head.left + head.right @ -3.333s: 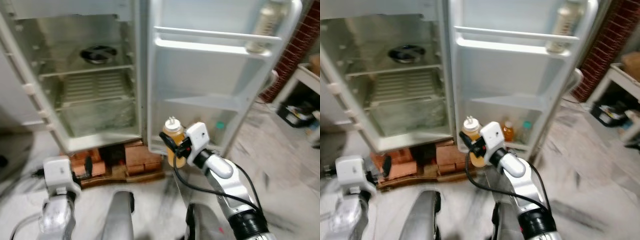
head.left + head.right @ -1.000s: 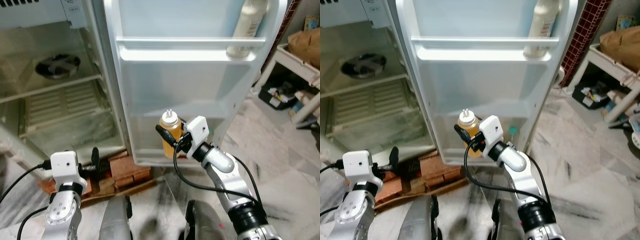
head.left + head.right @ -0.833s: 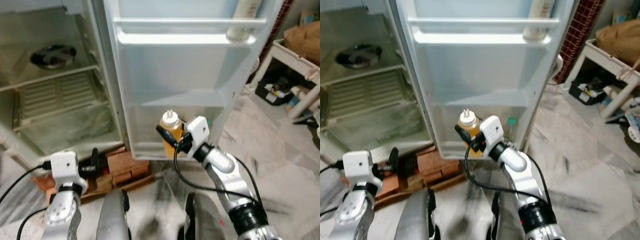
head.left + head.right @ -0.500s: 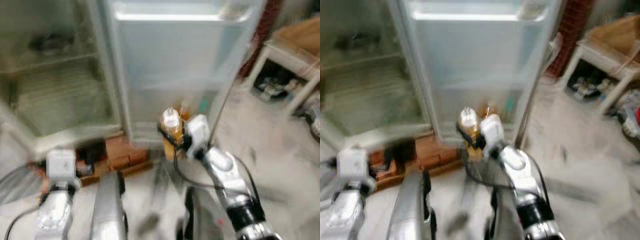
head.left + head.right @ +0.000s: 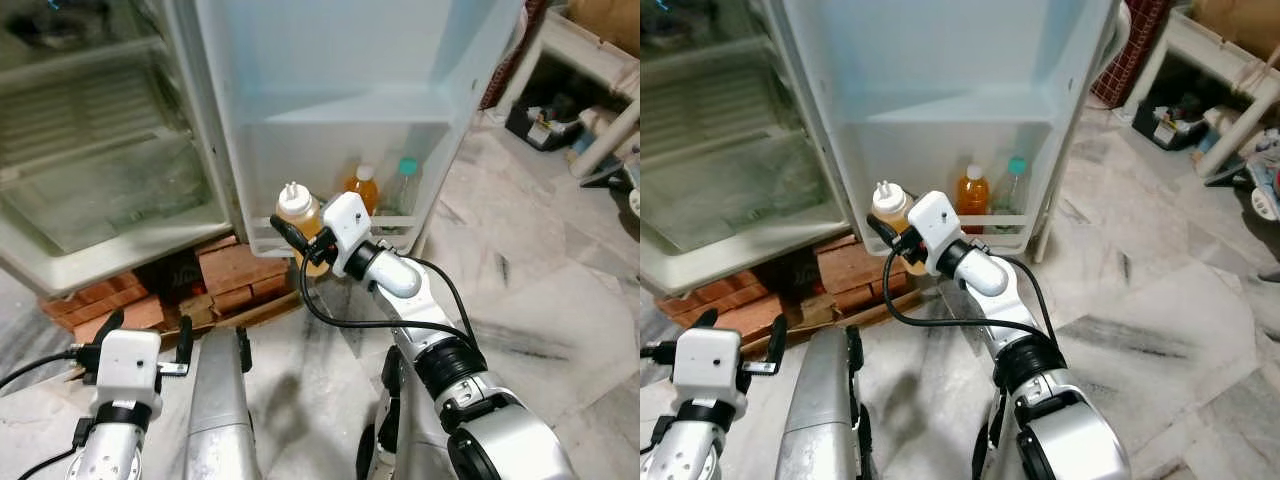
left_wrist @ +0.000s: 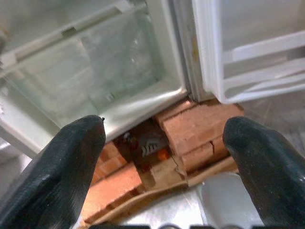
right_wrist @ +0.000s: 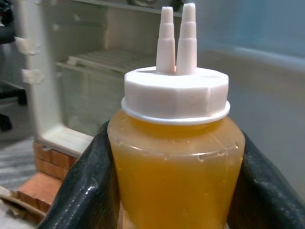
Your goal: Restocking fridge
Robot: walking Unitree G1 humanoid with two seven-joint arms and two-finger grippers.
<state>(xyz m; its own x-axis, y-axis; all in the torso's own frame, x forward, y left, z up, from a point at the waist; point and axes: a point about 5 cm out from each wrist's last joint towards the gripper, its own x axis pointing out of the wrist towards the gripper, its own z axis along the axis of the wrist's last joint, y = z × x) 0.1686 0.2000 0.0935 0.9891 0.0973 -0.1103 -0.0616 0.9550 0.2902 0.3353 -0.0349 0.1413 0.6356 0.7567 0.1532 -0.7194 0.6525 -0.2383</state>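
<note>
Right gripper (image 5: 292, 232): raised in front of the open fridge door (image 5: 330, 60), at the left end of the door's bottom shelf (image 5: 330, 242); its two black fingers are clamped on either side of the sauce bottle (image 5: 297, 215).

Sauce bottle: a squeeze bottle of orange-yellow liquid with a white cap and two white nozzles, held upright between the right gripper's fingers (image 7: 83, 191), just outside the bottom shelf's front rail at its left corner. Whether it touches the rail cannot be told.

Orange drink bottle (image 5: 363, 188): white cap, standing upright in the bottom shelf, near its middle.

Clear bottle (image 5: 402, 190): teal cap, upright in the same shelf, just beside the orange drink bottle on its right, toward the shelf's right end.

Left gripper (image 6: 164, 157): low at the robot's left side, holding nothing; its fingers are spread wide apart, and between them the wrist view shows the bricks (image 6: 200, 129) and the bottom edge of the fridge cabinet.

Fridge cabinet (image 5: 100, 190): door open, a clear crisper drawer (image 5: 110, 190) at its base beneath a wire shelf (image 5: 70, 100).

Bricks and board: red bricks stacked under the cabinet's front edge, resting on a flat board (image 5: 250, 315) on the marble floor (image 5: 560, 280).

White table leg (image 5: 610, 140): at the far right edge of the floor, with a dark box (image 5: 540, 125) under the table.
</note>
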